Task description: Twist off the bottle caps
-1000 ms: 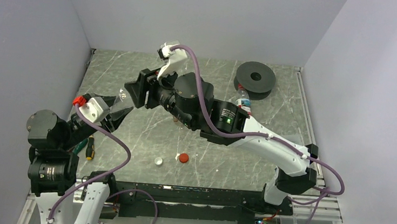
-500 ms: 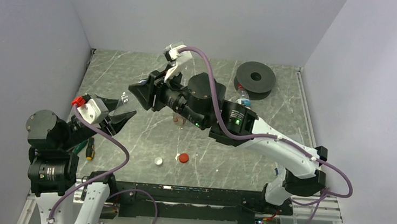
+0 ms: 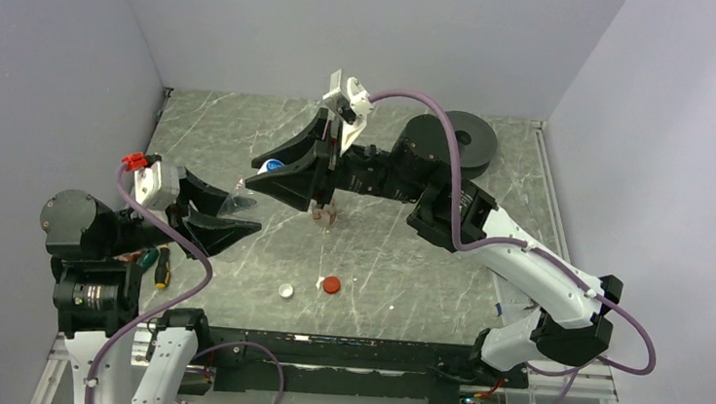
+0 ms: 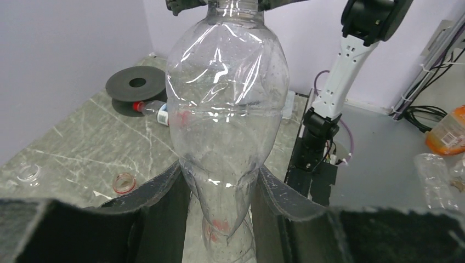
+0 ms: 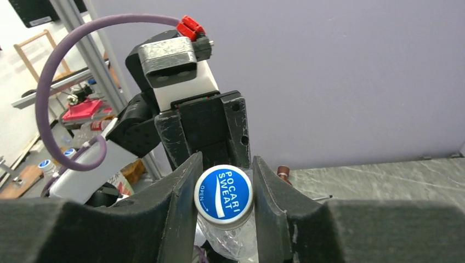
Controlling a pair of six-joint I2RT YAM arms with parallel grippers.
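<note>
My left gripper (image 3: 229, 214) is shut on a clear plastic bottle (image 3: 242, 201) and holds it above the table's left side. In the left wrist view the bottle (image 4: 227, 104) sits pinched between both fingers (image 4: 164, 203). My right gripper (image 3: 269, 175) is shut on that bottle's cap (image 3: 270, 166), white with a blue printed top. In the right wrist view this cap (image 5: 224, 195) sits between the two pads. A red cap (image 3: 330, 285) and a white cap (image 3: 286, 291) lie loose on the table. A bottle with a red cap (image 4: 154, 112) lies near the spool.
A black spool disc (image 3: 472, 139) sits at the back right, partly behind my right arm. A red-rimmed round object (image 3: 323, 217) stands mid-table. A screwdriver (image 3: 161, 268) lies beside my left arm. Grey walls close in the left, back and right.
My right wrist has rolled and its arm has swung to the right, still at the bottle's top. My left gripper has risen a little and levelled out with the bottle.
</note>
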